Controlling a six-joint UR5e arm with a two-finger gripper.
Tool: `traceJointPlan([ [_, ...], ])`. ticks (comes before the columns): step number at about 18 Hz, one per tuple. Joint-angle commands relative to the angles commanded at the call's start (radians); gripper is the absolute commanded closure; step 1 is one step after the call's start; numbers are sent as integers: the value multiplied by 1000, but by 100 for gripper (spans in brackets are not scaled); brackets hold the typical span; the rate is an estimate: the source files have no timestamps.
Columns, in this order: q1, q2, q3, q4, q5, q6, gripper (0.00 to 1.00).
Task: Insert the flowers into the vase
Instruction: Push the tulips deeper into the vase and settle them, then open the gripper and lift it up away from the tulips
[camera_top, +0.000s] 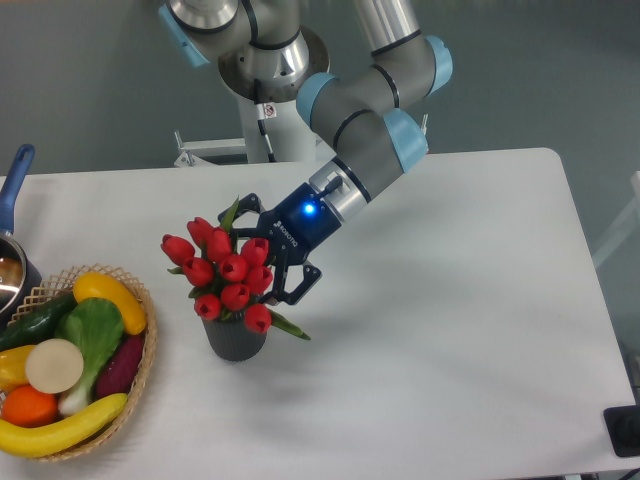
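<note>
The flowers (228, 268), a bunch of red closed tulips with green leaves, stand with their stems down in the vase (235, 341), a small dark ribbed cylinder on the white table. The heads spread wider than the vase mouth and lean slightly left. My gripper (268, 256) reaches in from the upper right, just behind the heads. Its two black fingers (303, 283) stand on either side of the bunch, closed on it below the heads. The fingertips are only partly hidden by the tulips. One leaf (290, 327) pokes out to the lower right.
A wicker basket (146, 350) of fruit and vegetables sits at the left, close to the vase. A pot with a blue handle (14, 180) is at the far left edge. The arm's base stands behind the table.
</note>
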Motion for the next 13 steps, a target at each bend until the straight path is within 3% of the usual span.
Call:
traceJointPlan([
  [8, -12, 77, -31, 0, 167, 12, 0],
  [13, -12, 121, -29, -2, 192, 11, 0],
])
